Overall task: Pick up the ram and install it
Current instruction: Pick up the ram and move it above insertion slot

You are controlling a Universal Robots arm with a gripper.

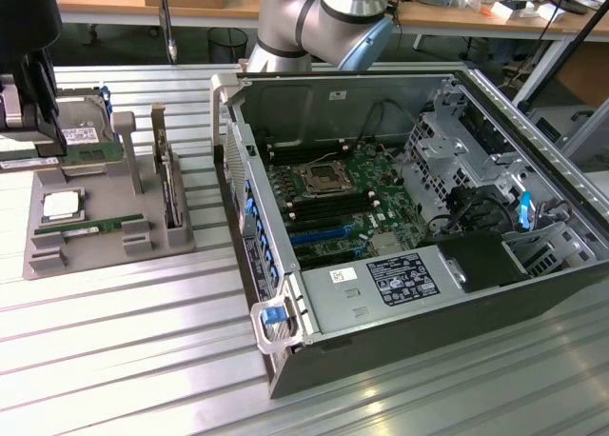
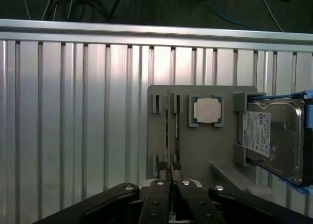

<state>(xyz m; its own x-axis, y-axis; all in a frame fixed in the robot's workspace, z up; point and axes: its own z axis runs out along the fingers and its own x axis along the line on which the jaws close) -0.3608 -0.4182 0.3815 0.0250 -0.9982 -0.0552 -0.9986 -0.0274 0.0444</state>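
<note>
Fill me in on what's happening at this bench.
A robot arm's gripper, shut on a ram stick, hangs over the gray tray. Another ram stick sits in its slots beside the processor and hard drive. The open computer case stands nearby, motherboard exposed.

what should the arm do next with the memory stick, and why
Probably keep the pincer shut. It looks shut, with the memory stick held in it above the gray holder. In the wrist view the pincer lines up with the stick, so opening it now would likely let the stick fall.
</note>
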